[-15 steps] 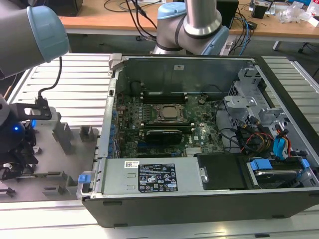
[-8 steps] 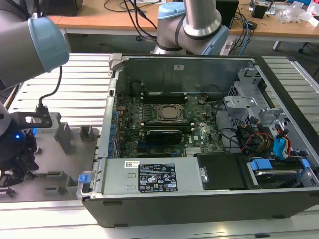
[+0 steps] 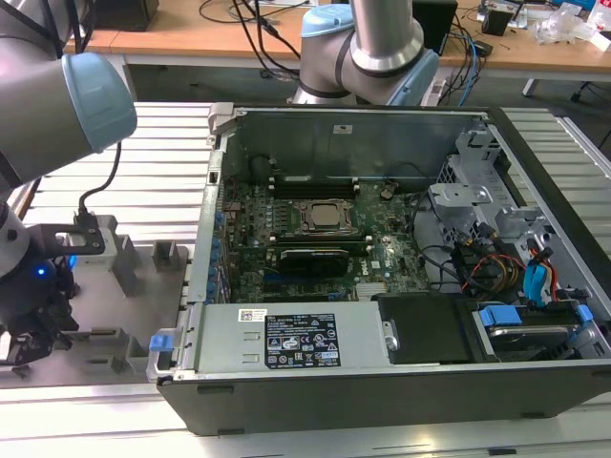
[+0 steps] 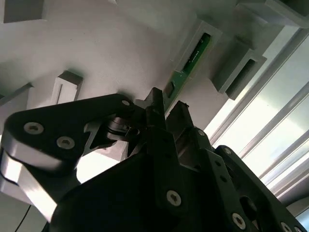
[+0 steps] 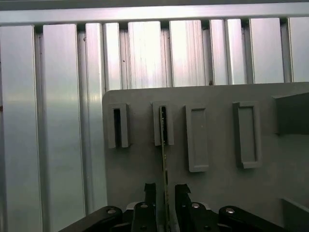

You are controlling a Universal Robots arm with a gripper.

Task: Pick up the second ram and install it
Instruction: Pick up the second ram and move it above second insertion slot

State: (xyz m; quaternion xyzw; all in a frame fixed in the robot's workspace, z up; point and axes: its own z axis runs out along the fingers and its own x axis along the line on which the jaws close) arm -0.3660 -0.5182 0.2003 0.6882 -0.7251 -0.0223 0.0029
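**Fingers.** In both wrist views the fingers [image 5: 150, 197] are partly open, with one on each flat side of the ram stick [image 5: 164, 159]. The first wrist view shows a narrow gap between the stick and each fingertip, so nothing is clamped.

**Ram stick.** The green board stands on its long edge and runs straight ahead from between the fingertips. Its far end sits in a slotted holder block [image 5: 163, 124].

**Nearby items.**
- A second slotted block [image 5: 118, 125] stands just beside the holder block, off to one side of the line of the fingers.
- Two longer blocks [image 5: 197, 139] stand on the other side, side by side.
- All the blocks rise from a grey plate [image 5: 135, 183]. The neighbouring blocks stand apart from the fingers and from the stick.

**Farther out.** Past the far edge of the plate lies the ribbed aluminium surface [image 5: 63, 96].

**Exterior view.** The arm [image 3: 57, 95] reaches down over the plate at the exterior view's left. The open computer case [image 3: 334, 405] stands just beside the plate, well apart from the fingers, toward the exterior view's right. Inside the case, the processor socket [image 3: 325, 216] lies near the middle of the board. The black-finned card [image 3: 310, 258] stands just beside the socket.
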